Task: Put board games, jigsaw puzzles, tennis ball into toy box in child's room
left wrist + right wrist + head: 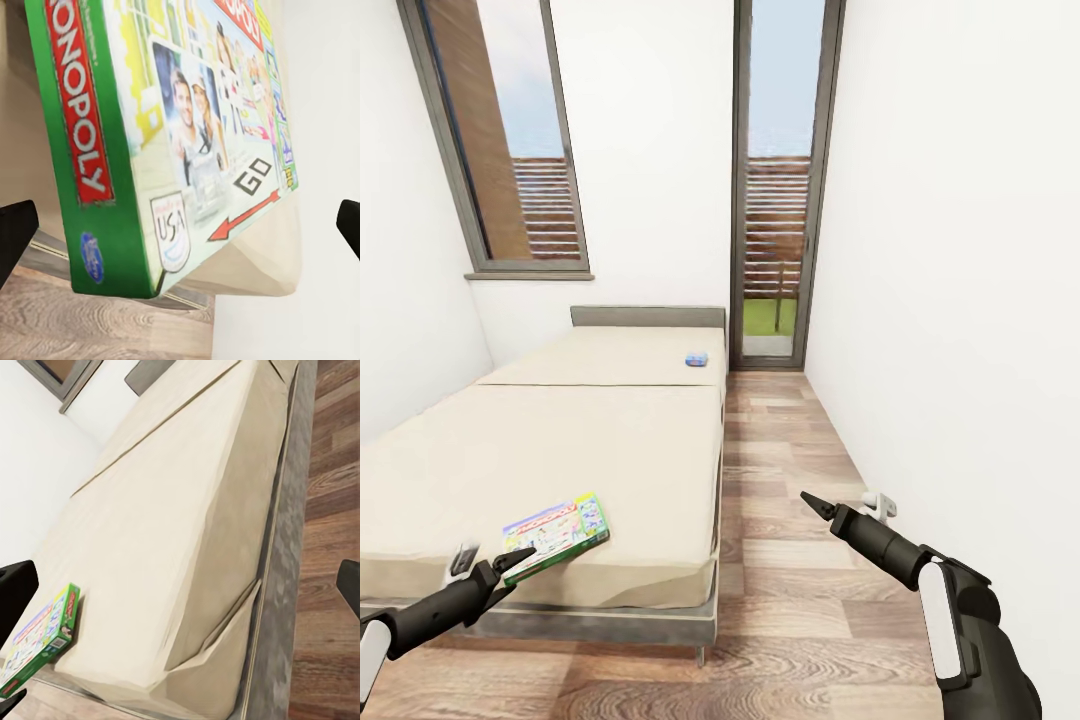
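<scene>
A white-green Monopoly board game [556, 533] lies flat on the near corner of the bed [610, 440], close to the mattress edge. My left gripper [490, 566] is open just in front of it. In the left wrist view the box [172, 142] sits close ahead, between the spread fingertips [15, 234], untouched. A second, blue board game [697, 358] lies far up the bed near the headboard. My right gripper [816, 506] hangs open over the floor beside the bed, nothing in it. Its wrist view looks down on the mattress [172, 525] and the Monopoly box [43, 641].
Wood floor [790, 560] runs along the bed's right side to a glass door [775, 200]. A white wall [960, 300] stands close on the right. A window [510, 140] is behind the bed.
</scene>
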Motion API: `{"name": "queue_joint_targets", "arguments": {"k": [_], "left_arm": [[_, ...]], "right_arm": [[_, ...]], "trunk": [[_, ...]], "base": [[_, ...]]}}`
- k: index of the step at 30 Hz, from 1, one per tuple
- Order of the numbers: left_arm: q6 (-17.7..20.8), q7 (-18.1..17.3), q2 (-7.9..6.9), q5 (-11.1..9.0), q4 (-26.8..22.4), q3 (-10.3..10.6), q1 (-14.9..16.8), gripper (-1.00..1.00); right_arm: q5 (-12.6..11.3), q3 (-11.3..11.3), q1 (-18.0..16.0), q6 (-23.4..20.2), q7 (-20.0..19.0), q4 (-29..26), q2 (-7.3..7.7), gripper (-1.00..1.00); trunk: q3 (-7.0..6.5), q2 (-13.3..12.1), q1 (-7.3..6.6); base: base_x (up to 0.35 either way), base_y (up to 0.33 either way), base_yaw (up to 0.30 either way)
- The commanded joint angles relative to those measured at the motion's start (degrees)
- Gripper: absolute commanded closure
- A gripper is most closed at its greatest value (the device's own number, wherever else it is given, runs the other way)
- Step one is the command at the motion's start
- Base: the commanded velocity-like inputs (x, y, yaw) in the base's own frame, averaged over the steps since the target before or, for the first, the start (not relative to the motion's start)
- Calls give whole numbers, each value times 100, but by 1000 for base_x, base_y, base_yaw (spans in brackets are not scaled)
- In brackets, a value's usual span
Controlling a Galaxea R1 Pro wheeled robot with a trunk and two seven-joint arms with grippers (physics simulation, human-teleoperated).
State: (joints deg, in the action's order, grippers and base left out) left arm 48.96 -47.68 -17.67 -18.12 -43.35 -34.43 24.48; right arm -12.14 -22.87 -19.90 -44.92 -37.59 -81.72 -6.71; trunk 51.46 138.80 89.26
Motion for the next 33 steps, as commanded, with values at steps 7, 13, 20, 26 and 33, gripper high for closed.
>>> {"name": "queue_joint_targets", "arguments": {"k": [7, 13, 20, 26, 33], "left_arm": [[19, -22, 1, 2, 2, -11, 5, -100], [17, -22, 1, 2, 2, -11, 5, -100], [6, -29, 1, 2, 2, -19, 5, 100], [-8, -32, 1, 2, 2, -20, 5, 100], [24, -40, 1, -3, 2, -13, 5, 100]], "right_arm": [[-7, -16, -6, -35, -20, -2, -6, -100], [-7, -16, -6, -35, -20, -2, -6, -100], [-7, -16, -6, -35, -20, -2, -6, -100], [-7, -16, -6, -35, -20, -2, -6, -100], [-7, -16, -6, -35, -20, -2, -6, -100]], "trunk": [[6, 2, -1], [6, 2, -1], [6, 2, -1], [6, 2, -1], [-84, -198, -110]], "base": [[102, 62, 0], [17, 12, 0], [2, 1, 0], [0, 0, 0], [0, 0, 0]]}}
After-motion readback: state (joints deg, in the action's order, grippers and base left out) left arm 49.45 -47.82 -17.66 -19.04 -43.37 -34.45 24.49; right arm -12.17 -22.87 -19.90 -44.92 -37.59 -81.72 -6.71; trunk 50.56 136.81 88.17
